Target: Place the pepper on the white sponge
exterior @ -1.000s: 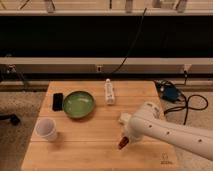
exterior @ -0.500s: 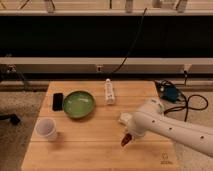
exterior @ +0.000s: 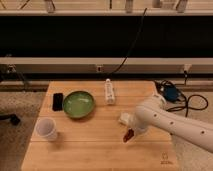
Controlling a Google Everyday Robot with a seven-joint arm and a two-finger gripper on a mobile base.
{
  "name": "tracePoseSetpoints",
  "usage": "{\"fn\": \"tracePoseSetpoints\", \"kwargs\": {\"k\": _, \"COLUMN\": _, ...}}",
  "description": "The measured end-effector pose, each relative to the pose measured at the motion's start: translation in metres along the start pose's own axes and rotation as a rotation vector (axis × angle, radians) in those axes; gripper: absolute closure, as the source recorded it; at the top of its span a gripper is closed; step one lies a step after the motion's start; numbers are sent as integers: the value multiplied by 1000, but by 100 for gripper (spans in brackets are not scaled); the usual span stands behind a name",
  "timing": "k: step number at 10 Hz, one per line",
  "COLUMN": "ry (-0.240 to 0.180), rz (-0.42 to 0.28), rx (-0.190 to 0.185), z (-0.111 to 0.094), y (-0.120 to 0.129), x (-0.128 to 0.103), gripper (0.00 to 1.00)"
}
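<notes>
While gripper (exterior: 130,133) holds pepper (exterior: 128,136) near white sponge (exterior: 123,118), green bowl (exterior: 78,104) well apart.

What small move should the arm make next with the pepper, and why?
Probably carry the gripper a little away from the camera and slightly right. The pepper at its tip sits just on the near side of the white sponge, which lies on the table beside the arm and is partly hidden by it.

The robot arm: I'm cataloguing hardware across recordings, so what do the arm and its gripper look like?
The arm is a thick, smooth white tube with a rounded joint and small dark dots along its shell; no cables show on it. The gripper, at its tip over the table by the white sponge, is mostly hidden.
</notes>
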Motion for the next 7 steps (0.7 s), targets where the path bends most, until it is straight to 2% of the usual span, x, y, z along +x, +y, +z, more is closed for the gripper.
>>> {"fn": "tracePoseSetpoints", "kwargs": {"k": 7, "ry": 9, "rz": 12, "rx": 0, "z": -5, "y": 2, "x": 18, "gripper": 100}}
